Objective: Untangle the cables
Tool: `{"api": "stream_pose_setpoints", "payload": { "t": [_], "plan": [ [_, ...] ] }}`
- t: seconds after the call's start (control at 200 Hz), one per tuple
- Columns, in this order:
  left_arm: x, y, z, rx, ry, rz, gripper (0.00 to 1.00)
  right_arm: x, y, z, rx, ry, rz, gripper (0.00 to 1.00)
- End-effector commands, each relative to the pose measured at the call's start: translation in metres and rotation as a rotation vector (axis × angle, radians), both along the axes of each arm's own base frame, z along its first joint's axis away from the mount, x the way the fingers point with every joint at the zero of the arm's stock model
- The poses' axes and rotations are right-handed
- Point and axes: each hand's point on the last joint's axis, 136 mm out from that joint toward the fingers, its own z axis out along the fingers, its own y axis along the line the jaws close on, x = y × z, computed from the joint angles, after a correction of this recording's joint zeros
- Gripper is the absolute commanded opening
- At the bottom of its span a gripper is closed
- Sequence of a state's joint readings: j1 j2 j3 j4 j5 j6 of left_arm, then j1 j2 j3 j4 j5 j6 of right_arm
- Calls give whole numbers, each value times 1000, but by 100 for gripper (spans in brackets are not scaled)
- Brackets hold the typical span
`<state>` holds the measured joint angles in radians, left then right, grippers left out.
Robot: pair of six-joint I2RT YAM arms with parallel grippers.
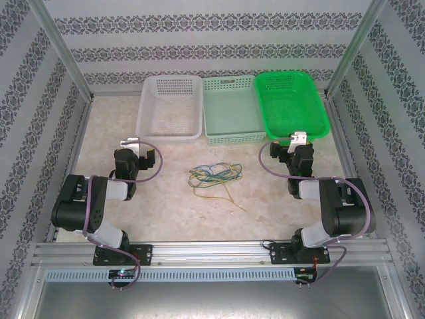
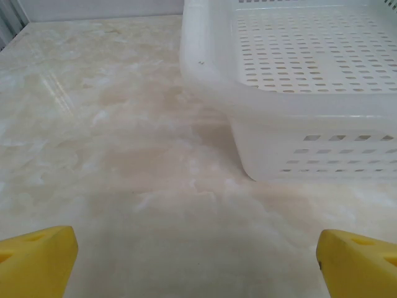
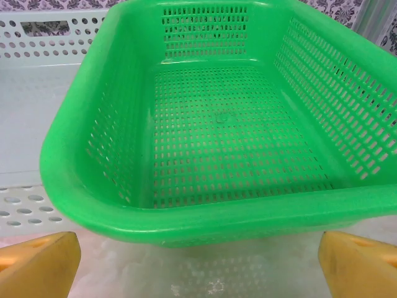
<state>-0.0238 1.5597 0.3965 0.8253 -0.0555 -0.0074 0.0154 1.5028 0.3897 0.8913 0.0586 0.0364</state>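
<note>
The left arm [image 1: 89,206] and right arm [image 1: 339,209] share bulky black joint housings, pale grey links, a thin purple cable [image 1: 88,211], a white wrist cap [image 1: 130,141], yellow wedge-shaped fingertips [image 2: 37,264] and black base plates [image 1: 123,252] bolted on the aluminium rail [image 1: 212,251].

Bright, even light; soft shadows

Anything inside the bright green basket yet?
Nothing visible: the green basket shows a bare perforated floor. Its near rim hides a thin strip of that floor. The cables lie tangled on the table.
</note>
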Motion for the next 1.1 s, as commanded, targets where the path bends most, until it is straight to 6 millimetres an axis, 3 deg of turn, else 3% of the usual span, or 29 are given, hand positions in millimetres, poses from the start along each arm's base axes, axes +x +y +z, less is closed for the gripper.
{"api": "stream_pose_setpoints", "payload": {
  "t": [0.0,0.879,0.994,1.094],
  "plan": [
    [5,4,8,-11,-29,11,99,-1,6,-4,-2,9,31,98],
    [5,4,8,-11,-29,11,99,-1,5,-4,6,9,36,98],
    [5,4,8,-12,-29,11,99,5,7,11,10,29,44,98],
    [5,4,8,-11,-29,10,99,4,9,17,37,147,43,98]
  ]
}}
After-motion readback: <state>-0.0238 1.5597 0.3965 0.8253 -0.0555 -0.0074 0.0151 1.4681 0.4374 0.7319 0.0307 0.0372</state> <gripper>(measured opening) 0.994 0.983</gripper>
